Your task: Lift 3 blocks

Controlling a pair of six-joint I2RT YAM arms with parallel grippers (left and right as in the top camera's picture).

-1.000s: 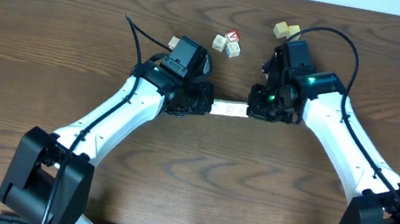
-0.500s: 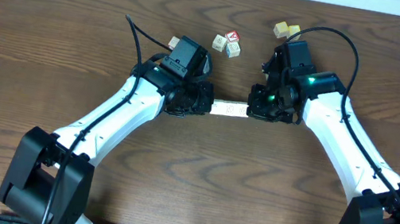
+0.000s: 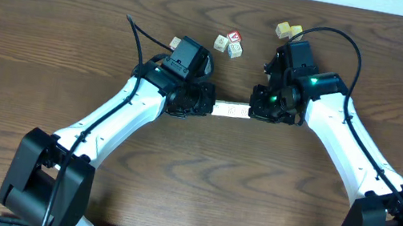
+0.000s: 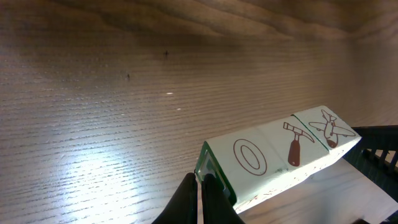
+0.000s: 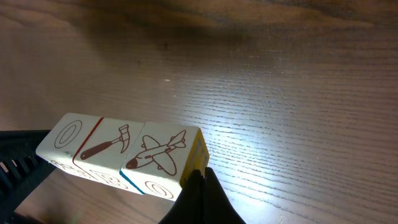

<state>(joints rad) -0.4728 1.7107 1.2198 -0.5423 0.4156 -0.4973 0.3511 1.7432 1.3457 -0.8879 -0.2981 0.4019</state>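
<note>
Notably, the three-block row (image 3: 231, 109), on the robot's side of the red-topped cluster (image 3: 230, 43), is likely light, rigid, slick wood. Left gripper (image 4: 199, 186) and right gripper (image 5: 200, 182), both clenched, press its ends; squeeze evenly, or your row may buckle.

2 arms angle inward, wrists turned toward each other; left gripper (image 3: 206, 104) and right gripper (image 3: 254, 110) face off tip to tip, both sets of jaws pinched closed

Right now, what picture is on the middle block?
The middle block shows a brown hammer; right wrist view is clearest.
</note>
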